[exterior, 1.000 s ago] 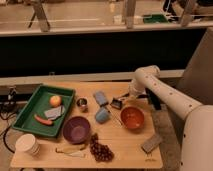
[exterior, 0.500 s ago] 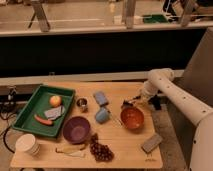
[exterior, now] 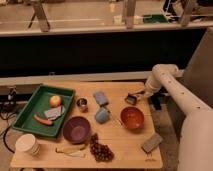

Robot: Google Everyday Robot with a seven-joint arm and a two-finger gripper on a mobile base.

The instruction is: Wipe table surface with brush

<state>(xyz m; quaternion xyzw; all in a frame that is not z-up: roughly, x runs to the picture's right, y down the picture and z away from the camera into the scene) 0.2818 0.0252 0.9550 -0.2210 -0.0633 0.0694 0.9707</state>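
Gripper [exterior: 138,95] just behind orange bowl [exterior: 132,118], fingers clamped on brush [exterior: 131,99]. Brush low on table surface [exterior: 120,146], just behind bowl. Advice: keep brush pressed flat, sweep bare wood behind bowl, avoid bowl rim and blue cup [exterior: 102,115] left of bowl.

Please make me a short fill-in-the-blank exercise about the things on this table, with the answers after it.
1. The claw is at the brush, behind a bowl coloured ____.
2. The round fruit lies in a tray coloured ____.
3. The cup at the middle of the table surface is ____.

Answers: orange; green; blue.
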